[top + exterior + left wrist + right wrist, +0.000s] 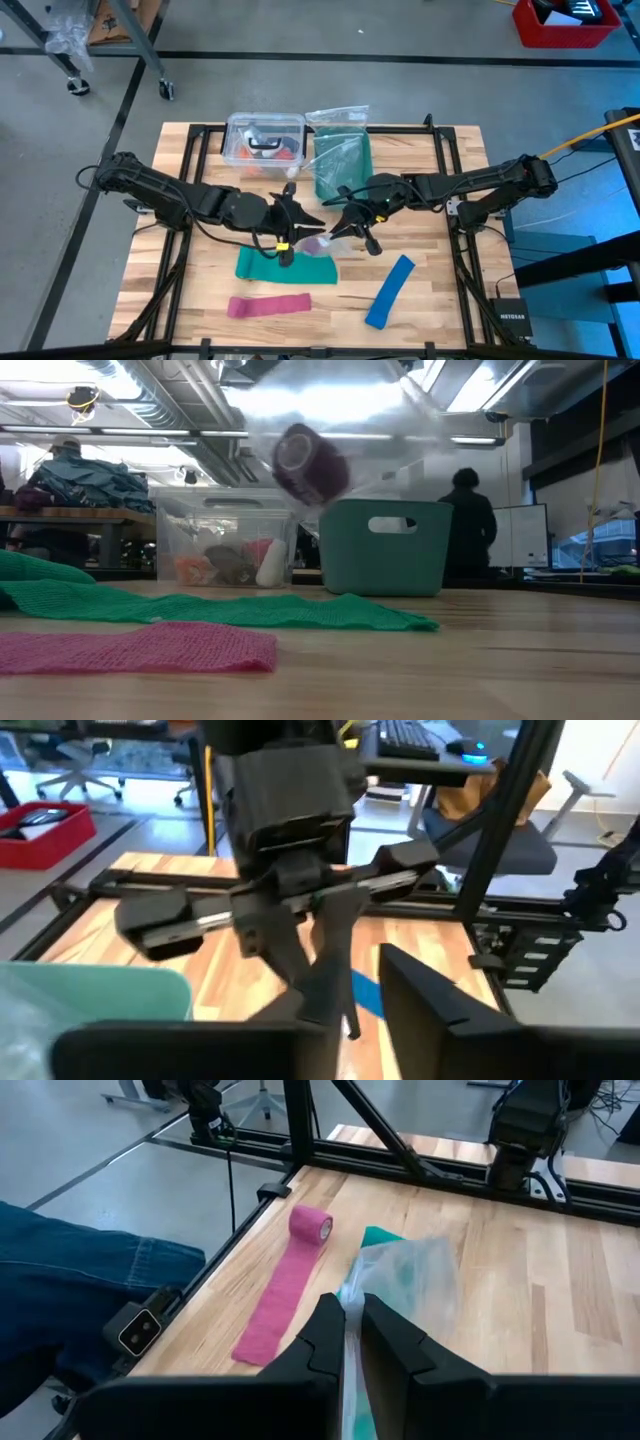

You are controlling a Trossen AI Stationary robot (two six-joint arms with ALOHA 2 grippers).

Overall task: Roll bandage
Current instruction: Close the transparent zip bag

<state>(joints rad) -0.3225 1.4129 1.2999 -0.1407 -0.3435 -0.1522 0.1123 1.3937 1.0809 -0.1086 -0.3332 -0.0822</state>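
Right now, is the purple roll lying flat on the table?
No; the low view shows the purple roll up in the air inside a clear plastic bag, well above the table.

Checked all four views for legible text. Only candidate: small black box (510, 312) at table's right front corner, high view, carried white lettering, too small to read with certainty. No label readable on clear plastic bin (264, 143), teal basket (386, 547), red crate (562, 22) on floor, or either arm. No numbers, brands or signs legible in room behind table.
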